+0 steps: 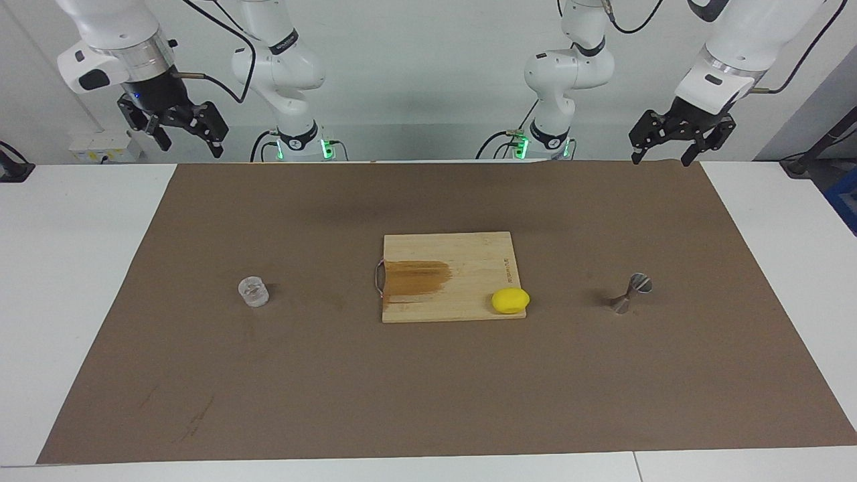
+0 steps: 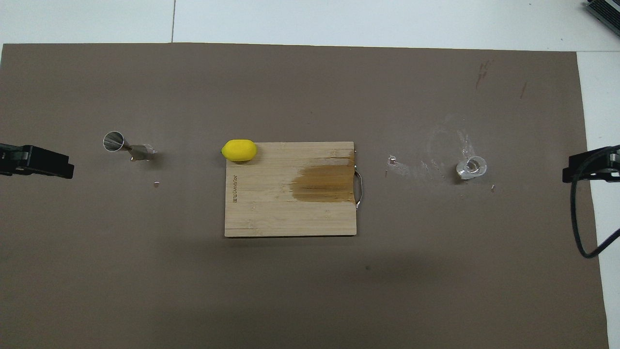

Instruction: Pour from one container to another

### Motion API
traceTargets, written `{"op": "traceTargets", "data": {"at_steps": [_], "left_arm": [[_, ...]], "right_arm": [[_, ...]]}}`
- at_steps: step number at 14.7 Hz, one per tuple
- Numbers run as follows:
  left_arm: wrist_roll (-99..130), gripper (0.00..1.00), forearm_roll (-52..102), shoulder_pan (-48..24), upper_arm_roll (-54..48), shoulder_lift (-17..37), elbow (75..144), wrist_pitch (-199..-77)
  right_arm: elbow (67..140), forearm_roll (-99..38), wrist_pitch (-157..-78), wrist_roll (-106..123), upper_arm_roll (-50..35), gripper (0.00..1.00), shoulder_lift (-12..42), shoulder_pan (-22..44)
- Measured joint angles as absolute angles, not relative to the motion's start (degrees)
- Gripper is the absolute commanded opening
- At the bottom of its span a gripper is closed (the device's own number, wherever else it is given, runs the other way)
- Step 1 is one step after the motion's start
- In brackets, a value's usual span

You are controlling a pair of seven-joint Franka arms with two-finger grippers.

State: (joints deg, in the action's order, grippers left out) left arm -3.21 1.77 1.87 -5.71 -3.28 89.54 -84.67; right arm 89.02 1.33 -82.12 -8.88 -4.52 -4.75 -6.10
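Observation:
The clear glass cup stands upright on the brown mat toward the right arm's end of the table; it also shows in the overhead view. The metal hourglass jigger stands on the mat toward the left arm's end, its open cone up. My right gripper hangs open and empty, high over the mat at the cup's end. My left gripper hangs open and empty, high over the mat at the jigger's end. Both arms wait.
A wooden cutting board with a brown stain lies mid-mat between cup and jigger. A yellow lemon sits on its corner farther from the robots, toward the jigger. Pale smears mark the mat beside the cup.

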Motion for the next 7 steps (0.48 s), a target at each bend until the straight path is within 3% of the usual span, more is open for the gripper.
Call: {"op": "traceTargets", "data": {"at_steps": [7], "left_arm": [[-3.2, 1.00, 1.8, 2.0, -5.6, -3.3, 90.0, -84.1]], "right_arm": [[89.0, 1.3, -82.1, -8.9, -4.5, 1.00, -4.8, -6.1]]}}
